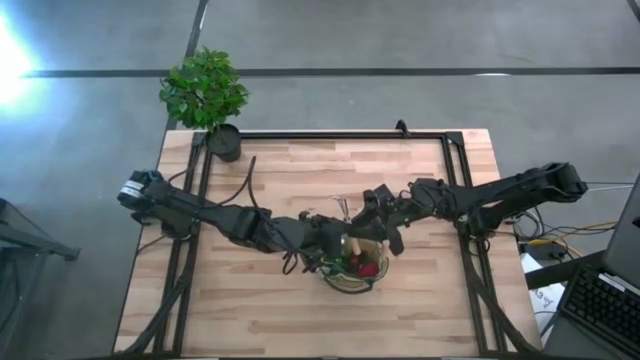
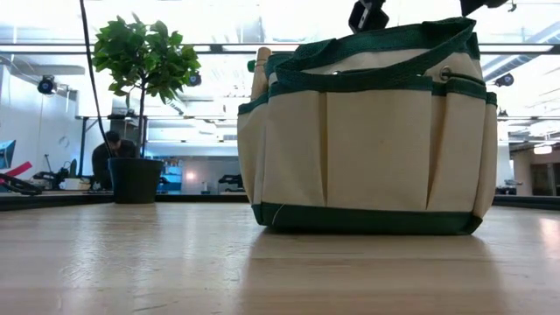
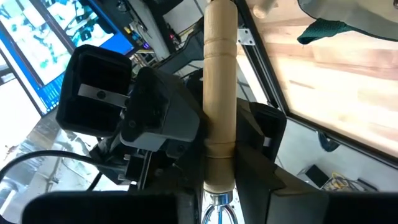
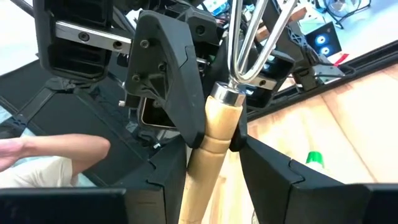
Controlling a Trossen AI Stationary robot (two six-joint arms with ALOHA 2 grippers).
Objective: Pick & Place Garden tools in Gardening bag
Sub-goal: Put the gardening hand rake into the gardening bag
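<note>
Both grippers sit over the gardening bag [image 1: 355, 272], a little toward the front from the worktop's middle, mid-width. You've got the left gripper [image 3: 217, 193] clamped on the rake's [image 4: 214, 134] wooden handle. Right gripper [image 4: 214, 158] straddles the same handle w/ fingers [image 4: 177, 106] either side; can't tell if they're gripping. Rake tines point up. Red glove [image 1: 368, 268] lies inside the bag. Potted plant [image 1: 208, 95] stands at the back-left corner.

A potted plant [image 1: 207, 95] stands at the table's [image 1: 300, 170] far-left corner.
</note>
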